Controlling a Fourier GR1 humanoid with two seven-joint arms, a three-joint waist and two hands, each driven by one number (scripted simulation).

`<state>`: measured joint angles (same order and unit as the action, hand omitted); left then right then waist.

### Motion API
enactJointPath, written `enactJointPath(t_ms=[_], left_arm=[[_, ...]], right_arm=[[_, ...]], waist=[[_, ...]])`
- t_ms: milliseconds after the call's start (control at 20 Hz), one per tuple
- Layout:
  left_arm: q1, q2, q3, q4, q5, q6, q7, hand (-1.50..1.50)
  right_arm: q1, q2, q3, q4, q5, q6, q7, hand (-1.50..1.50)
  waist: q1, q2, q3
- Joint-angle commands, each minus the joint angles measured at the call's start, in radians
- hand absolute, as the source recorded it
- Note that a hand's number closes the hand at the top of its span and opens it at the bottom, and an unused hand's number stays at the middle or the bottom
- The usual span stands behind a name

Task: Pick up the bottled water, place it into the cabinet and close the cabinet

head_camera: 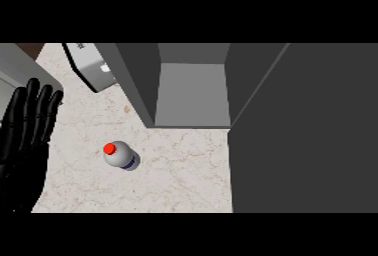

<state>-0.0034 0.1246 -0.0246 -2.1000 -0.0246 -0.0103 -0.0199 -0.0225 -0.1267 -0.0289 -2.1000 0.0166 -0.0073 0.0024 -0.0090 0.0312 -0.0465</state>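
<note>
Nearest the camera, at the view's left edge, the black left robot hand (28, 131) stands with its fingers straight and held together, tips pointing up the frame, holding nothing. It rests over the edge of the pale, marble-veined bench (177, 185), apart from everything on it.

To the right of that robot hand, out on the bare stone, stands the small grey-white water bottle with a red cap and a blue label band (119, 156). It is seen almost from above, upright, its cap toward the upper left, and nothing touches it.

Beyond the bottle, higher in the frame, the dark grey cabinet (192, 92) is open: its lighter grey inner floor shows between two side walls. Its wide dark grey door (310, 130) fills the right part of the view, swung outward over the bench. Just left of the cabinet a grey boxy appliance (92, 67) sits at an angle on the bench.
</note>
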Motion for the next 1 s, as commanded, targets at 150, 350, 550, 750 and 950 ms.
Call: enactJointPath(t_ms=[150,350,550,750,950], left_arm=[[0.012,-0.070,-0.177,-0.024,-0.048,-0.018,-0.011,-1.50],[0.128,-0.122,-0.191,0.060,0.163,0.065,0.192,-1.50],[0.178,-0.123,-0.267,-0.017,0.204,0.141,0.278,-1.50],[0.286,-0.124,-0.366,-0.083,0.152,0.135,0.265,-1.50],[0.422,-0.083,-0.355,-0.132,0.184,0.091,0.180,-1.50]], right_arm=[[0.037,-0.025,0.013,-0.047,-0.011,0.048,0.002,-1.50],[0.169,0.103,0.122,-0.033,-0.214,0.070,0.134,-1.50],[0.283,0.099,0.144,-0.107,-0.292,0.103,0.167,-1.50],[0.338,0.088,0.144,-0.200,-0.330,0.106,0.217,-1.50],[0.450,0.086,0.136,-0.239,-0.361,0.154,0.177,-1.50]], waist=[[0.002,-0.033,0.047],[0.001,-0.022,0.048],[-0.002,-0.036,0.047],[0.007,-0.034,0.047],[0.009,-0.034,0.046]])
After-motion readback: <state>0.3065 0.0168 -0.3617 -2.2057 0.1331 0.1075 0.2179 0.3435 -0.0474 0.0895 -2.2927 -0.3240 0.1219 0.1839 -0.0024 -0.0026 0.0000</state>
